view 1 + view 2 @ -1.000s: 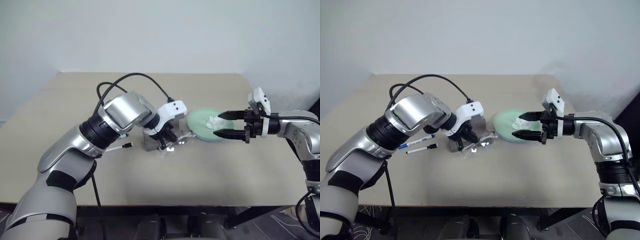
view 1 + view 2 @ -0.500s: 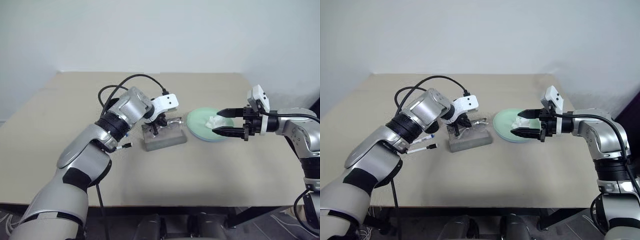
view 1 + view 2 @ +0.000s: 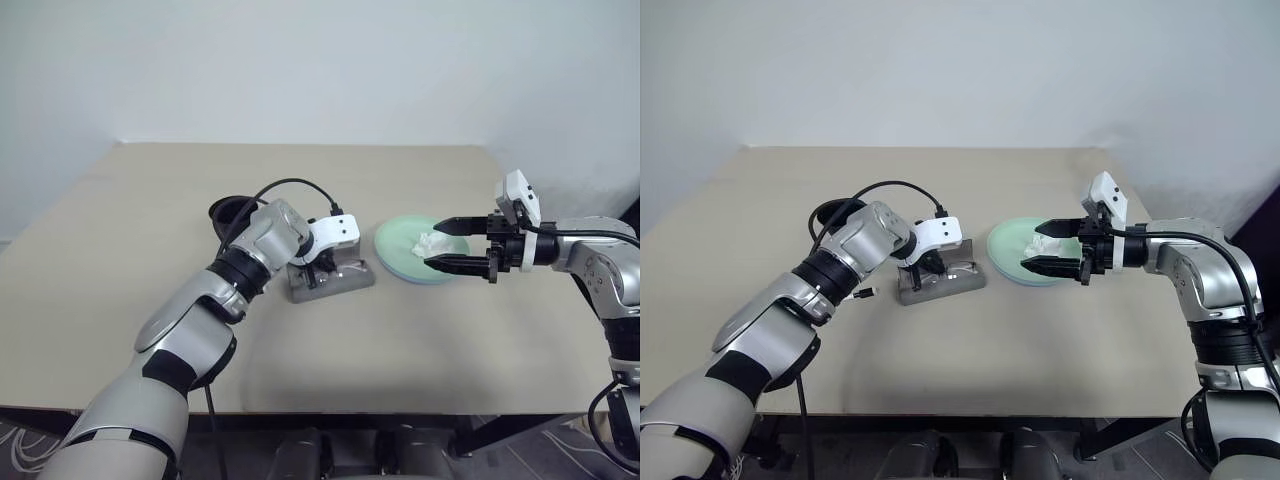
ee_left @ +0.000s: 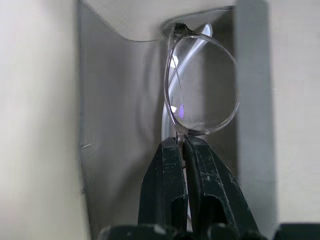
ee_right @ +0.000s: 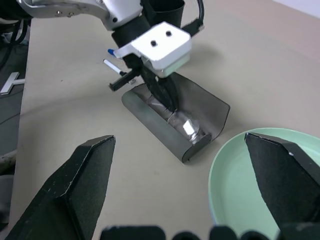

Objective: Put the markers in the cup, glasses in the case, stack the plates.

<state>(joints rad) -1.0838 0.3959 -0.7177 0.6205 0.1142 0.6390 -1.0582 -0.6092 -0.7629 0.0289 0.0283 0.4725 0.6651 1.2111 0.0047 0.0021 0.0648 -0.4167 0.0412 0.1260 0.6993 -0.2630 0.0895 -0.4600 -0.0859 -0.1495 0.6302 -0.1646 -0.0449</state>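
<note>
Grey case (image 3: 330, 280) lies open on surface (image 3: 400, 340); left gripper (image 4: 182, 147) pinches glasses (image 4: 202, 85) by the frame, lowering them in. Right gripper (image 3: 446, 247) wide, empty, waiting over plates (image 3: 400, 252).

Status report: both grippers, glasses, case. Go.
Left gripper shut on clear pale-framed glasses, inside open grey fabric glasses case. Right gripper open, hovering at mint green round plate. Crumpled white tissue on plate.

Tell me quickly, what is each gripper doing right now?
Left gripper: closed on the glasses, inside the open case.
Right gripper: open, holding nothing, over the mint green plate.
</note>
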